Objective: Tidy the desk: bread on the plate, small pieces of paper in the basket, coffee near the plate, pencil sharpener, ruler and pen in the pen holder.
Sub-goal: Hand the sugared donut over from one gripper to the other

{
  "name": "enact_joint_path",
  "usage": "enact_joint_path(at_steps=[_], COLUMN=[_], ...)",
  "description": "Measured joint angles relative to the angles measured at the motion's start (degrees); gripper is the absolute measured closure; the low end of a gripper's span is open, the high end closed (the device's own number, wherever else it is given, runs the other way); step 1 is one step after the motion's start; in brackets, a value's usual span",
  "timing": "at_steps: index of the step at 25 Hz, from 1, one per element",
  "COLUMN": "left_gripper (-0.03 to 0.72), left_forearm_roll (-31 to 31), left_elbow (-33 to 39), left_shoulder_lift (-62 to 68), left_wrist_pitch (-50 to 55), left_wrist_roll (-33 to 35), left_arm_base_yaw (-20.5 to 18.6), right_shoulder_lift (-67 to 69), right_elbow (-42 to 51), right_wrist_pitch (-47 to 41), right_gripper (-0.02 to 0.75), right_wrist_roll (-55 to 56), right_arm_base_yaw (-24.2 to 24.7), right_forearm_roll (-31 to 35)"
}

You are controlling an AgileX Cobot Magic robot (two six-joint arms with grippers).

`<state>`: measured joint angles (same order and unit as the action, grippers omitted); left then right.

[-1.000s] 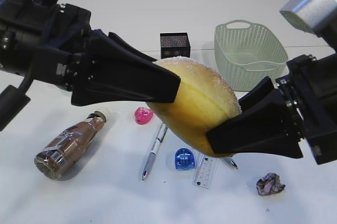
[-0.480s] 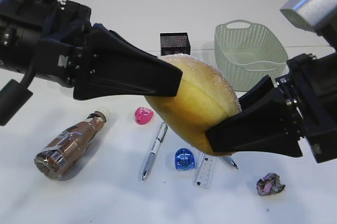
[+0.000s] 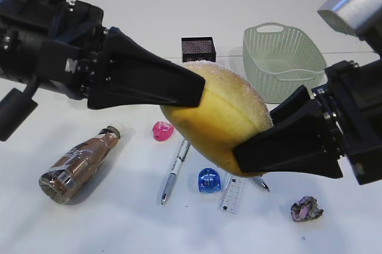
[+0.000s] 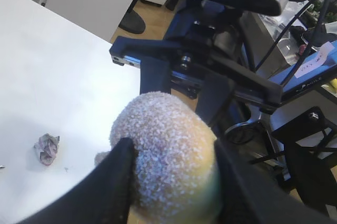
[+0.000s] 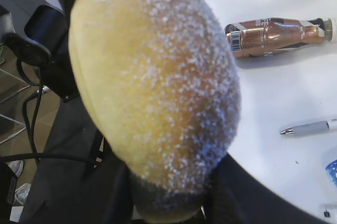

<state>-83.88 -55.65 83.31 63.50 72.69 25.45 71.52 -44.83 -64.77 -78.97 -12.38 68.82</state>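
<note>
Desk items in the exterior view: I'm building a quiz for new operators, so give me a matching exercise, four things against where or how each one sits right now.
Things:
1. bread
2. coffee
3. basket
4. ruler

States:
A. lying on its side at the left of the desk
B. standing upright at the back right
C. up off the desk, between the left pincer and the right pincer
D. flat on the desk, just right of a blue sharpener

Pairs: 1-C, 2-A, 3-B, 4-D
</note>
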Motion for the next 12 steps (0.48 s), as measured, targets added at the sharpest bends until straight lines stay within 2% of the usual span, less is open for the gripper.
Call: enact_joint_path(at_steps=[12], left_gripper=[0.424], left_forearm_roll=[-0.2], left_elbow=[0.0], left_shoulder_lift=[0.0], left_wrist_pitch=[0.8], left_wrist_roll=[-0.2], left_arm_base_yaw=[0.0], right_shoulder_lift=[0.0], right_elbow=[0.0], right_wrist_pitch=[-0.5], right_gripper=[0.446], right_wrist_roll=[-0.1], right_arm_base_yaw=[0.0], right_forearm_roll=[0.7])
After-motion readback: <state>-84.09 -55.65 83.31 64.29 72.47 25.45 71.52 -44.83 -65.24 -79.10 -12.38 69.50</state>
